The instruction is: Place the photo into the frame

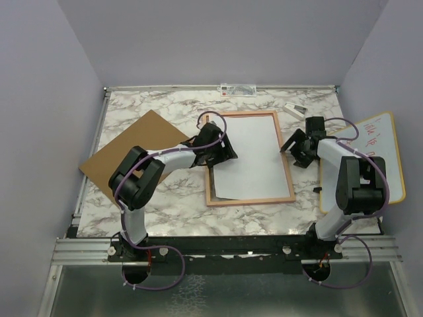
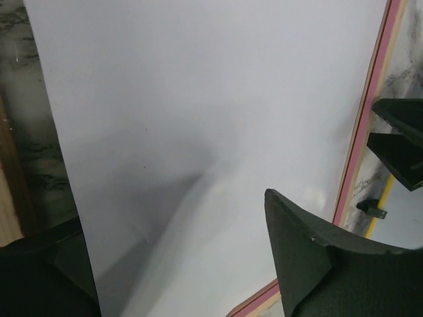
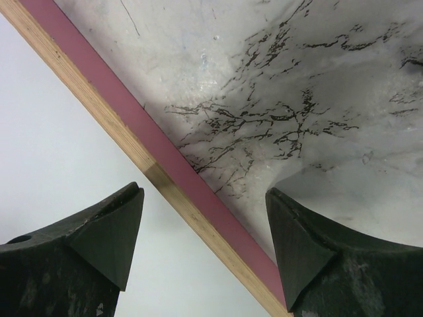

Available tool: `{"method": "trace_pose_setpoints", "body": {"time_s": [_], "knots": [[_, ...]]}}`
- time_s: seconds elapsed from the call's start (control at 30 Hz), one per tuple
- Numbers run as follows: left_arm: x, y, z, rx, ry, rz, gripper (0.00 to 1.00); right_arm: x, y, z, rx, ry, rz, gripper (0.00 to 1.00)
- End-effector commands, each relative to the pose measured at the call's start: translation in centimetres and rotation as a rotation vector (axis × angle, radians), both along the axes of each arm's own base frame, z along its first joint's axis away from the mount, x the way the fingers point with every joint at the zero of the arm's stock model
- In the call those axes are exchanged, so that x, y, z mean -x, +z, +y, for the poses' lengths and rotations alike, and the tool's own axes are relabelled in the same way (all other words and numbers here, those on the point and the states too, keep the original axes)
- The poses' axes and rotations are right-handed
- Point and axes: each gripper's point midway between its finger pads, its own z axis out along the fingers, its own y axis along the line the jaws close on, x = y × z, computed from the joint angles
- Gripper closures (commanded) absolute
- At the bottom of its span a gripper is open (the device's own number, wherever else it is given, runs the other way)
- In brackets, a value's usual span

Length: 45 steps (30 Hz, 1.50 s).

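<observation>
The frame (image 1: 251,201) lies flat on the marble table with its light wood back up. The photo (image 1: 248,155) lies in it with its plain white back up, slightly askew; its near left corner lies inside the rim. The printed side is hidden. My left gripper (image 1: 225,150) is open at the frame's left edge, its fingers spread over the white sheet (image 2: 198,119). My right gripper (image 1: 291,146) is open at the frame's right edge, and its fingers straddle the pink and wood rim (image 3: 165,155).
A brown backing board (image 1: 132,152) lies at the left, partly over the table edge. A whiteboard with red writing (image 1: 380,158) lies at the right. A small white item (image 1: 295,109) lies at the back right. Grey walls surround the table.
</observation>
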Motion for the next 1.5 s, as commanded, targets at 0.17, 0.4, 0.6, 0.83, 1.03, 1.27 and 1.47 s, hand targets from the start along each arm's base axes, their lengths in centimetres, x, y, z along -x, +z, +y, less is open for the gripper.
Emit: {"method": "trace_pose_setpoints", "body": {"time_s": [0.17,0.4,0.6,0.83,1.03,1.27,1.47], "knots": [[0.6,1.9,2.2,-0.176,-0.007,0.030,0.01,1.2,-0.1,-0.1,-0.004,-0.021,0.018,0.21],[1.2,2.7,5.8,-0.380,0.014,0.054,0.01,1.2,-0.4,-0.1,-0.006,-0.026,0.019,0.21],[-0.1,5.8,9.5,-0.547,0.025,-0.071,0.01,1.2,0.2,-0.6,0.019,-0.032,0.014,0.21],[-4.9,10.3,14.3,-0.652,0.084,-0.204,0.01,-0.1,4.4,-1.2,0.073,-0.002,-0.067,0.22],[-11.2,10.9,23.1,-0.663,0.212,-0.166,0.01,-2.4,9.2,3.7,-0.056,0.108,-0.221,0.24],[-18.2,7.2,33.1,-0.737,0.264,-0.108,0.01,-3.5,12.4,15.6,-0.254,0.303,-0.296,0.24],[-21.8,4.6,39.3,-0.743,0.327,-0.071,0.01,-2.1,12.6,26.1,-0.381,0.421,-0.246,0.25]]}}
